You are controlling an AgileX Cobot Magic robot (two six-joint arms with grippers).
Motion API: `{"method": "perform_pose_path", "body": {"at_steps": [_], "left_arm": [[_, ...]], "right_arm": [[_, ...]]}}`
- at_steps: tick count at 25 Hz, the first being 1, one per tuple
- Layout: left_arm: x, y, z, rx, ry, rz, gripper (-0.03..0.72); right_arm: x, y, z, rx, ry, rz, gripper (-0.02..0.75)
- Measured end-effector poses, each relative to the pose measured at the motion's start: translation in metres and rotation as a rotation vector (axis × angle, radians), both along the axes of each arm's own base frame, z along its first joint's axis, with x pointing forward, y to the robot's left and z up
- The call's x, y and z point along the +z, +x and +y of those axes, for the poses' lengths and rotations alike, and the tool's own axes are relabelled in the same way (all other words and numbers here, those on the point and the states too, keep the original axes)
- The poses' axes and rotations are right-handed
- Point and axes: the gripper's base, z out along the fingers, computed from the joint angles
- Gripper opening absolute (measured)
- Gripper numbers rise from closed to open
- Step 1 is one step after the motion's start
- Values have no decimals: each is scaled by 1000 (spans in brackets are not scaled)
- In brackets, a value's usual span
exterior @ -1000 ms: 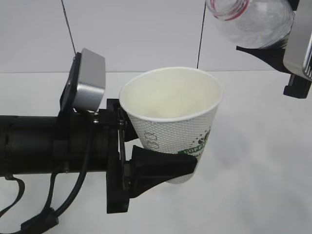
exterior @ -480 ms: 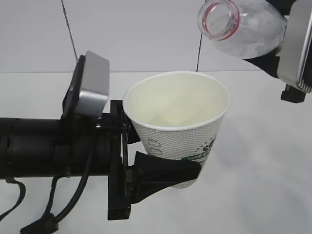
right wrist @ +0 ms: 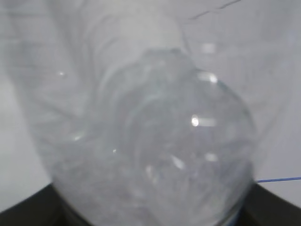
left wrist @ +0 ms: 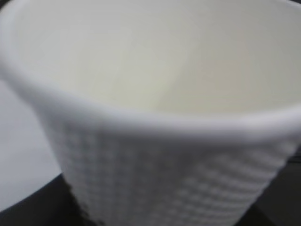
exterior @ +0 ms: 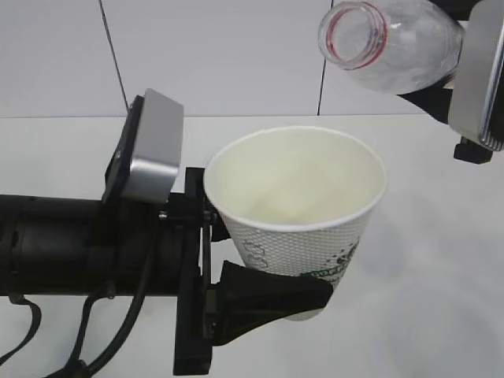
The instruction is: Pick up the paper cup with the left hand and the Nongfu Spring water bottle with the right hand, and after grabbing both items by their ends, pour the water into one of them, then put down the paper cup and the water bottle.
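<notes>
White paper cup (exterior: pixel 295 213) sits clamped low on its wall in the left hand (exterior: pixel 268 291), held above the tabletop (exterior: pixel 425 260), mouth up, slightly tilted. Green print on the cup is too cut off to read. Water bottle (exterior: pixel 386 39) is gripped in the right hand (exterior: pixel 465 71) upper right, long axis near horizontal, open red-ringed neck pointing left, above the cup rim.
</notes>
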Motion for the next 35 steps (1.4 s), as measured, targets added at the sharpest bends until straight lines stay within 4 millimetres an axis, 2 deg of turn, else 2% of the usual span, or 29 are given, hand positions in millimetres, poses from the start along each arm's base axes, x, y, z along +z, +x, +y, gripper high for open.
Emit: {"method": "perform_pose_path", "body": {"at_steps": [35], "left_arm": [[-3, -3, -2, -10, 29, -10, 498]], "right_arm": [[1, -1, 1, 35, -54, -54, 440]]}}
